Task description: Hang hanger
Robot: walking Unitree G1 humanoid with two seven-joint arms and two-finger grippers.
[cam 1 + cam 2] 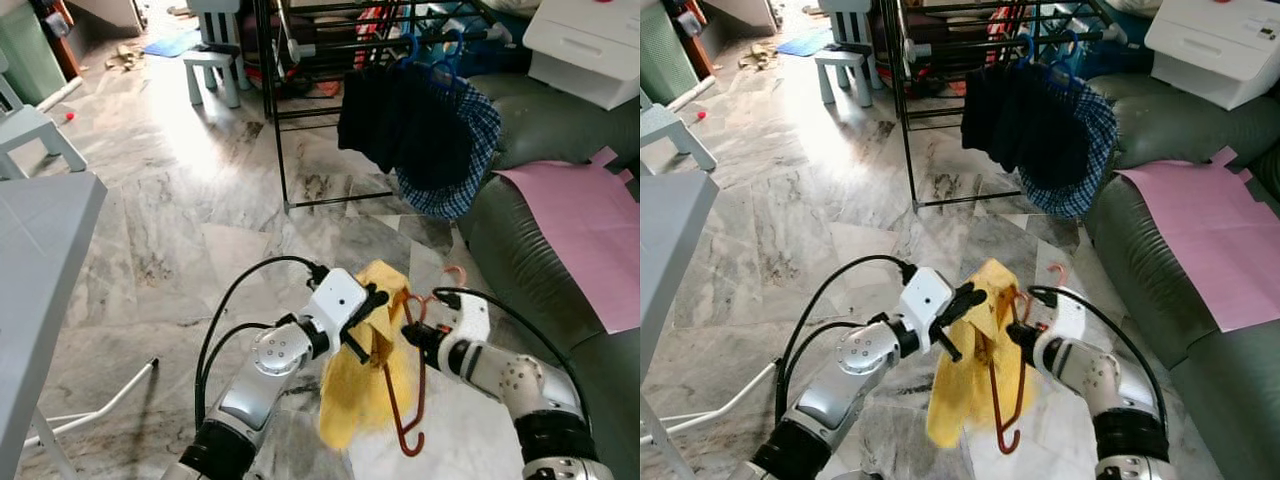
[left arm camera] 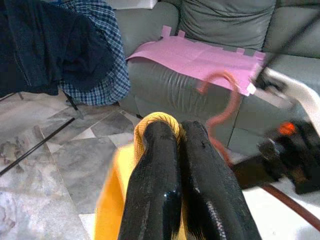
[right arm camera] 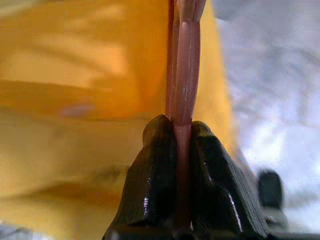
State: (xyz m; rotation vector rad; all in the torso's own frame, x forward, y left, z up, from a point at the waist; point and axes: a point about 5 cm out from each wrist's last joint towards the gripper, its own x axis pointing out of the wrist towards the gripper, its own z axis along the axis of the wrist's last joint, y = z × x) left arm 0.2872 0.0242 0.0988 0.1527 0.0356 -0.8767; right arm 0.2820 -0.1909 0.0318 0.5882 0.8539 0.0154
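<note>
A yellow cloth (image 1: pixel 365 385) hangs in front of me over the marble floor, draped on a reddish-brown hanger (image 1: pixel 410 400). My left gripper (image 1: pixel 372 318) is shut on the top fold of the cloth (image 2: pixel 155 125). My right gripper (image 1: pixel 418 335) is shut on the hanger's bar (image 3: pixel 184 100), just right of the cloth. The hanger's hook (image 1: pixel 455 275) curls up beside the right wrist. A black clothes rack (image 1: pixel 300 110) stands ahead with dark garments (image 1: pixel 400 125) and a blue checked shirt (image 1: pixel 470 150) hanging on blue hangers.
A dark green sofa (image 1: pixel 530 260) with a pink sheet (image 1: pixel 590 225) runs along the right. A white drawer unit (image 1: pixel 585 45) sits at the back right. A grey table edge (image 1: pixel 40 260) is at the left, with small stools (image 1: pixel 215 60) behind.
</note>
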